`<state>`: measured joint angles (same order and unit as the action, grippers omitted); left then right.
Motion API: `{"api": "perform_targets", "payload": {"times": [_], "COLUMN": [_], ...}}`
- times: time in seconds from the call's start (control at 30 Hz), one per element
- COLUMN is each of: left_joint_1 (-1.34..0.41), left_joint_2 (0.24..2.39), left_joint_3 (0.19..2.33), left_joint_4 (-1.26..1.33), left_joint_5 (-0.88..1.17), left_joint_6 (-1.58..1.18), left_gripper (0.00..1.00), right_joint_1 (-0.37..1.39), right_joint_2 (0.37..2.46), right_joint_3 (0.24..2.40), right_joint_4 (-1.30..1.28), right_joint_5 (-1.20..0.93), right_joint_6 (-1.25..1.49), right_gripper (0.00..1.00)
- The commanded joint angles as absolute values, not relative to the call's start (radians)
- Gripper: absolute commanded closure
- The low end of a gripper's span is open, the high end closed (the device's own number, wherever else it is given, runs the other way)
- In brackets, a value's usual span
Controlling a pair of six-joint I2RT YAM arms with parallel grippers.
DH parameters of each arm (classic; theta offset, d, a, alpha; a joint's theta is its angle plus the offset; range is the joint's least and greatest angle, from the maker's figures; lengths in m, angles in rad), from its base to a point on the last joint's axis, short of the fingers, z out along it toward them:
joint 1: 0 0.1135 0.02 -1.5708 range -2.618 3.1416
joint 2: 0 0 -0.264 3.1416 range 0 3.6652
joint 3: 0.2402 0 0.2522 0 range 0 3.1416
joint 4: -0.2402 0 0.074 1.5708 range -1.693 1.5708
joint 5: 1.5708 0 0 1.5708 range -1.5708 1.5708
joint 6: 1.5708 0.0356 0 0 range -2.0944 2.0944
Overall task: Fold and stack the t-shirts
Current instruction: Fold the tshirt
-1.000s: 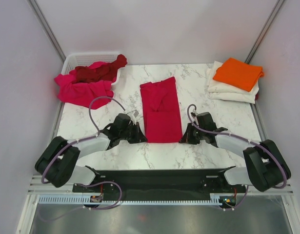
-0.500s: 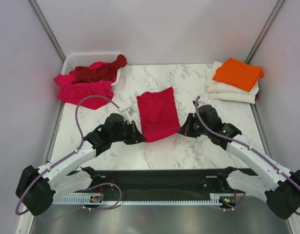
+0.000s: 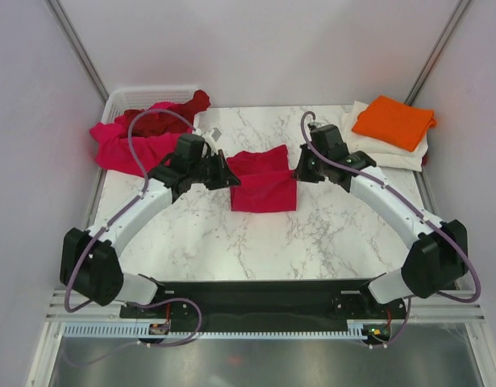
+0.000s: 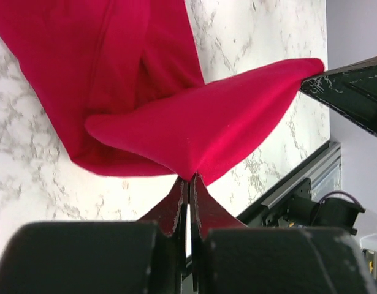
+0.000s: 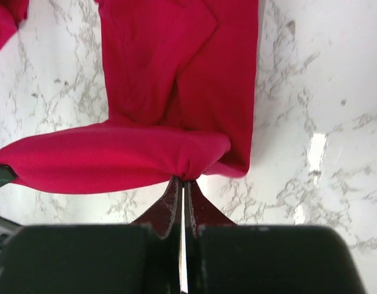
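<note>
The white plastic basket (image 3: 122, 98) sat at the far left corner of the marble table (image 3: 328, 234). A dark maroon t-shirt (image 3: 163, 121) lay crumpled in it, one end draped over its right rim. A magenta-pink t-shirt (image 3: 122, 147) spilled from the basket's near side onto the table.

At the middle of the table lay the crimson red t-shirt (image 3: 264, 184). Its near edge was lifted and doubled back toward the far side. The left gripper (image 3: 224, 171) was pressed together, pinching the left corner of that raised edge. The right gripper (image 3: 298, 171) pinched the right corner the same way, and the cloth hung taut between them.

At the far right, a folded orange t-shirt (image 3: 393, 121) rested on top of a folded cream-white t-shirt (image 3: 385, 153).
</note>
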<state>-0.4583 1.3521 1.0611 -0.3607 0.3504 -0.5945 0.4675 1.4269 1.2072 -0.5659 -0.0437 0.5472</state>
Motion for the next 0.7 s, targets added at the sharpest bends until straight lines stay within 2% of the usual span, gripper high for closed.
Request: {"api": "perform_targets", "payload": {"times": [0.0, 0.13, 0.17, 0.2, 0.23, 0.3, 0.33, 0.4, 0.43, 0.5, 0.53, 0.57, 0.67], "left_joint_1": [-0.405, -0.353, -0.329, -0.315, -0.301, -0.264, -0.253, -0.232, -0.229, -0.227, -0.227, -0.229, -0.229], "left_joint_2": [1.454, 1.670, 1.713, 1.757, 1.855, 1.951, 1.986, 2.065, 2.081, 2.066, 2.047, 2.011, 1.958], "left_joint_3": [1.184, 1.322, 1.392, 1.431, 1.469, 1.621, 1.664, 1.774, 1.811, 1.847, 1.839, 1.824, 1.775], "left_joint_4": [-0.387, -0.394, -0.400, -0.406, -0.419, -0.475, -0.495, -0.546, -0.567, -0.592, -0.592, -0.594, -0.592], "left_joint_5": [0.420, 0.442, 0.442, 0.443, 0.443, 0.422, 0.420, 0.419, 0.423, 0.399, 0.384, 0.350, 0.318], "left_joint_6": [-0.502, -0.471, -0.466, -0.463, -0.462, -0.462, -0.463, -0.462, -0.460, -0.459, -0.454, -0.446, -0.416], "left_gripper": [0.98, 0.98, 0.98, 0.98, 0.92, 0.92, 0.82, 0.44, 0.31, 0.30, 0.12, 0.00, 0.00], "right_joint_1": [0.428, 0.393, 0.379, 0.370, 0.350, 0.328, 0.307, 0.285, 0.266, 0.250, 0.239, 0.233, 0.213], "right_joint_2": [1.509, 1.749, 1.802, 1.854, 1.956, 2.055, 2.138, 2.198, 2.206, 2.166, 2.108, 2.079, 1.981], "right_joint_3": [1.340, 1.500, 1.591, 1.645, 1.705, 1.900, 1.970, 2.147, 2.173, 2.119, 2.021, 1.966, 1.743], "right_joint_4": [-0.574, -0.572, -0.574, -0.578, -0.583, -0.597, -0.616, -0.702, -0.721, -0.697, -0.649, -0.623, -0.513], "right_joint_5": [-0.020, -0.047, -0.046, -0.067, -0.072, -0.133, -0.130, -0.135, -0.135, -0.127, -0.130, -0.139, -0.234], "right_joint_6": [0.482, 0.471, 0.469, 0.468, 0.468, 0.451, 0.446, 0.442, 0.442, 0.434, 0.431, 0.430, 0.443], "right_gripper": [1.00, 1.00, 0.96, 0.67, 0.45, 0.13, 0.10, 0.06, 0.06, 0.05, 0.05, 0.04, 0.03]}}
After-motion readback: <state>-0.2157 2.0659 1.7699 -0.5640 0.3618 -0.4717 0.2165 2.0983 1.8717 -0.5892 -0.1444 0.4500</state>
